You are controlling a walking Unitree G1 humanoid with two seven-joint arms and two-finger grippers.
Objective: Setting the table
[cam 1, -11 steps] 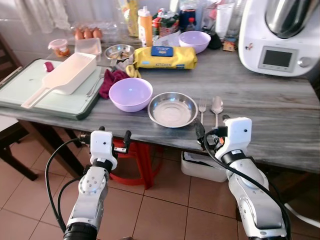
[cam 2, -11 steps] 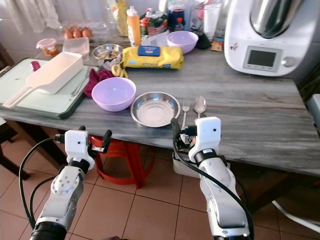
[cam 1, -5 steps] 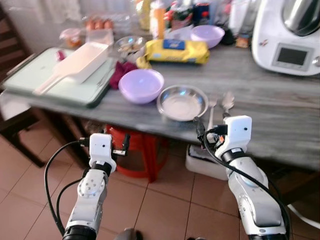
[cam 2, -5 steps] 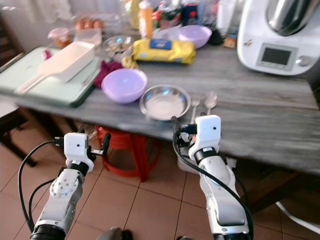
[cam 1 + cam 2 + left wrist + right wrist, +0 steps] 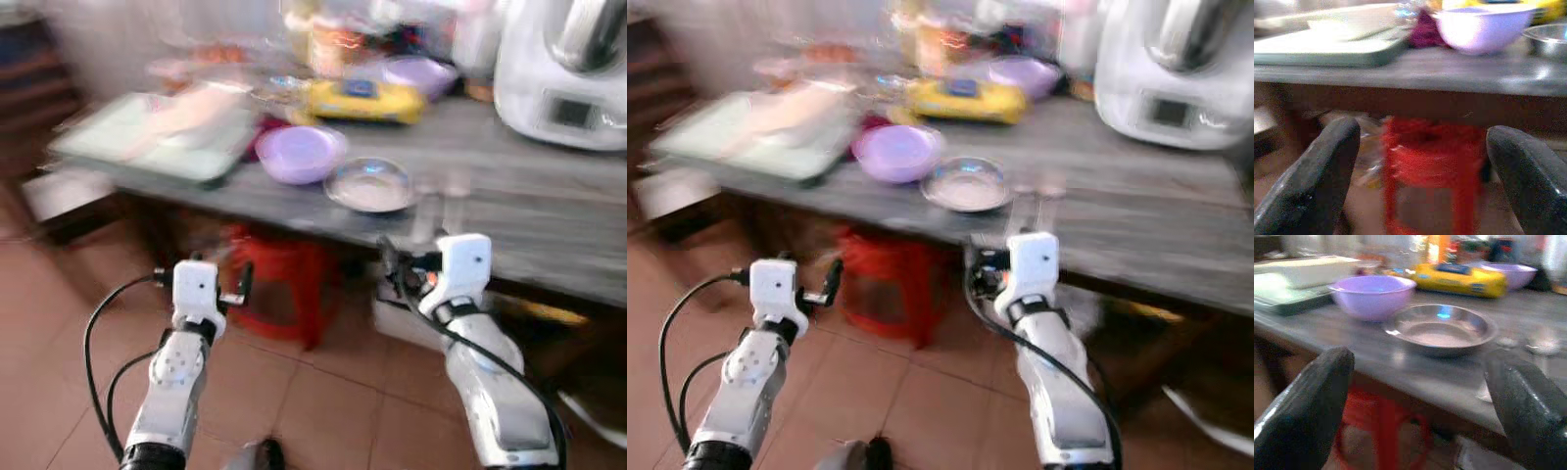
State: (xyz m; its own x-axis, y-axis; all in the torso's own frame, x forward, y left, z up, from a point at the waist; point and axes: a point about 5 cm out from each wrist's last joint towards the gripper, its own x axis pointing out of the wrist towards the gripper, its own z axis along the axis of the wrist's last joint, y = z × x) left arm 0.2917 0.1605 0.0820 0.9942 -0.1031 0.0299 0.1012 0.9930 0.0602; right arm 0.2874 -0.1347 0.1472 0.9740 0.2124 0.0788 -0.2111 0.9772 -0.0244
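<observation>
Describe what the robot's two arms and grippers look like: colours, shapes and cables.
Both arms are silver, rounded tubes ending in a white boxy wrist block. Black cables loop from each block down the forearm. The left gripper and right gripper each have two long black fingers, rounded at the tips.

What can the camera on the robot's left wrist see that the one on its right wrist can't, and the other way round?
Left wrist view: a red stool under the table takes up the middle, and a dark red cloth lies beside the bowl.

Right wrist view: a yellow packet and a second purple bowl stand farther back on the table.

Both: the near purple bowl, the steel dish, the pale green tray and the grey tabletop, each seen beyond open jaws.
</observation>
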